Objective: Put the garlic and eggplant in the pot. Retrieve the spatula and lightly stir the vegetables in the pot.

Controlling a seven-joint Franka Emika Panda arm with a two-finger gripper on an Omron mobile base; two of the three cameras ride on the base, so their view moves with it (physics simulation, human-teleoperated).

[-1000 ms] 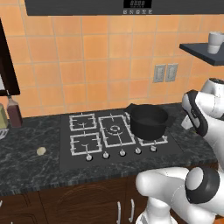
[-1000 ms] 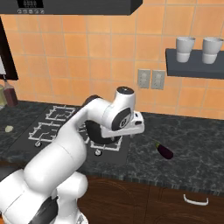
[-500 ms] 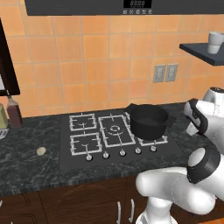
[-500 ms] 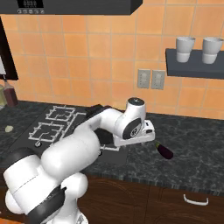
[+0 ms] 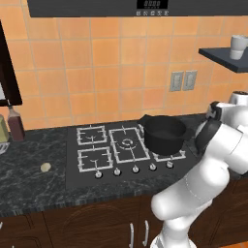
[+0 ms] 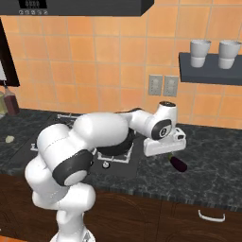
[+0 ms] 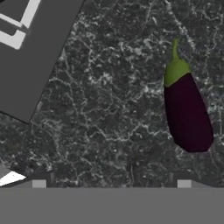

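One pot (image 5: 163, 134), black, high-sided, on the right front burner of the stove (image 5: 121, 147), empty as far as can be seen. One garlic (image 5: 45, 167), pale and roundish, lying alone on the dark counter (image 5: 29, 179) well left of the stove, about midway between the wall and the front edge; also seen small at the far left of the right base view (image 6: 9, 139). One eggplant (image 7: 187, 109), dark purple with green cap and stem, lying flat on the counter right of the stove, apart from the pot; also seen just below and right of the hand (image 6: 178, 163). One gripper (image 6: 164, 152), above the counter between stove and eggplant, jaws spread fully wide, holding nothing. Five burner grates, five knobs along the stove front. Two cups (image 6: 199, 52) on a wall shelf (image 6: 210, 74) at right. Two bottles (image 5: 14, 122) at far left against the tiled wall. One double outlet (image 5: 182, 81) on the wall behind the pot.
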